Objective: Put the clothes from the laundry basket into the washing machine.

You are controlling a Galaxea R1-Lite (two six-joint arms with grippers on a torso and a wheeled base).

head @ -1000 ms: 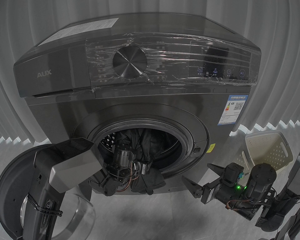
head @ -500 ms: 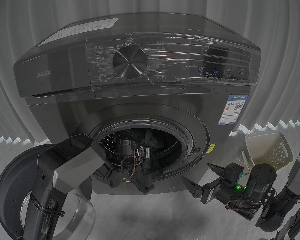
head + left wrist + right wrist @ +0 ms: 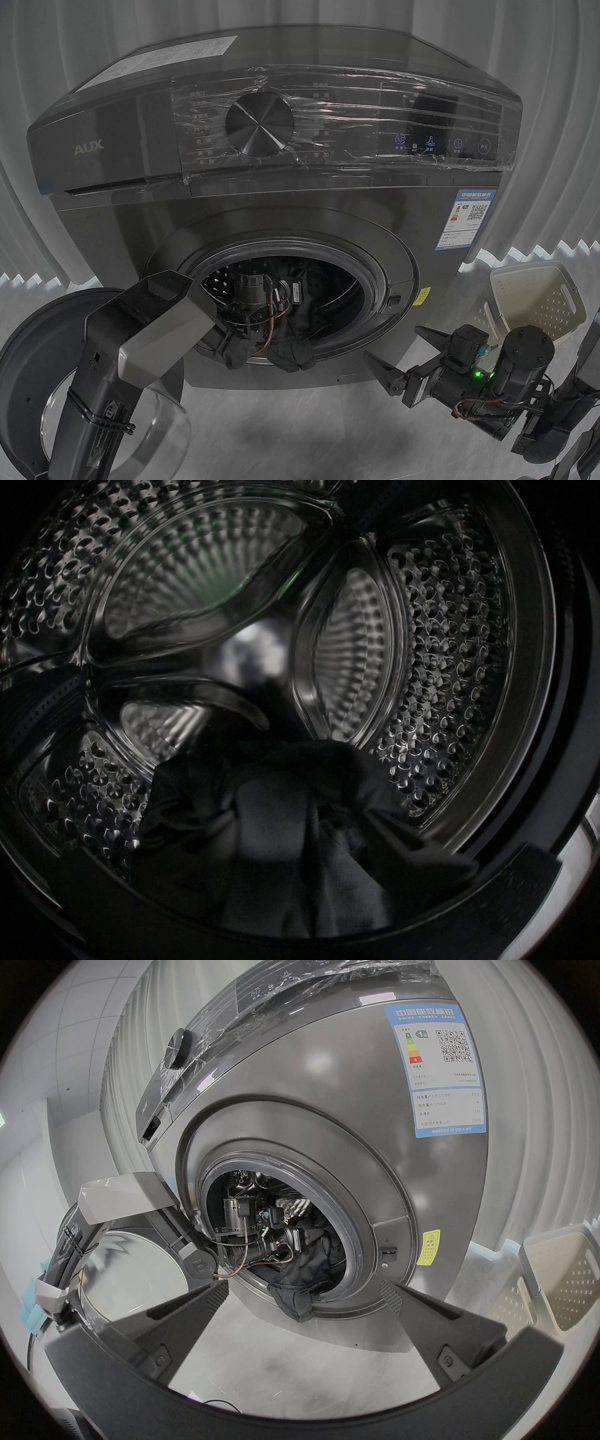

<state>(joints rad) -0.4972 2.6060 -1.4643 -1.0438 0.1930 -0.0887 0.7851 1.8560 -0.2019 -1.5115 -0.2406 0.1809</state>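
Note:
The grey washing machine (image 3: 312,212) stands with its round door (image 3: 37,375) swung open to the left. My left arm's wrist (image 3: 253,292) reaches into the opening, and its gripper end is hidden inside. Dark clothes (image 3: 281,836) lie at the front of the perforated drum (image 3: 437,636), and a fold (image 3: 290,355) drapes over the lower lip (image 3: 299,1288). My right gripper (image 3: 403,356) hangs open and holds nothing, low in front of the machine's right side. The white laundry basket (image 3: 537,300) stands on the floor to the right, tilted, with no clothes showing inside.
The open door and its glass bowl (image 3: 144,431) take up the floor at the left, beside my left arm. White curtains (image 3: 550,125) hang behind the machine. Bare grey floor (image 3: 300,431) lies in front of it.
My left arm has pushed up and deeper into the opening, drawing the dark clothes with it. Less cloth hangs over the lip. The right arm has not moved.

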